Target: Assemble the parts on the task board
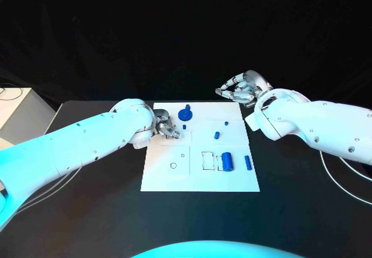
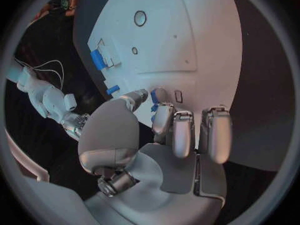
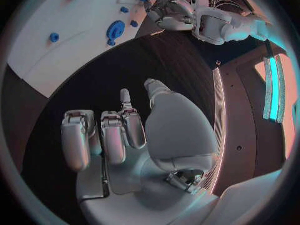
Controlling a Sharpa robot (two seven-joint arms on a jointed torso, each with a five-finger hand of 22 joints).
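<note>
Nearest me on the board [image 1: 166, 180] sits the front row: a fat blue cylinder [image 1: 226, 160] lying with its long axis running away from me, a thinner blue pin [image 1: 248, 162] just beside it on the right, same heading, and empty outlines to the left. Nothing is touching these.

Mid-board, I see a short blue peg [image 1: 217, 134] on its own.

Now the one that matters: my left hand [image 1: 166, 127] is down over the board's left side, and a small blue part [image 1: 184, 127] sits right at its fingers, on the side toward the board's middle. From the left wrist, the fingers [image 2: 177, 130] curl down and blue [image 2: 154, 96] peeks out between them and the thumb. I judge it a pinch, though the contact itself is partly hidden.

Just beyond, the blue gear [image 1: 186, 114] stands near the far edge, close to that hand.

Farthest out, my right hand [image 1: 242, 87] hangs off the board past its far right corner, fingers curled in, holding nothing. The left is clearly the nearer hand for this move.
</note>
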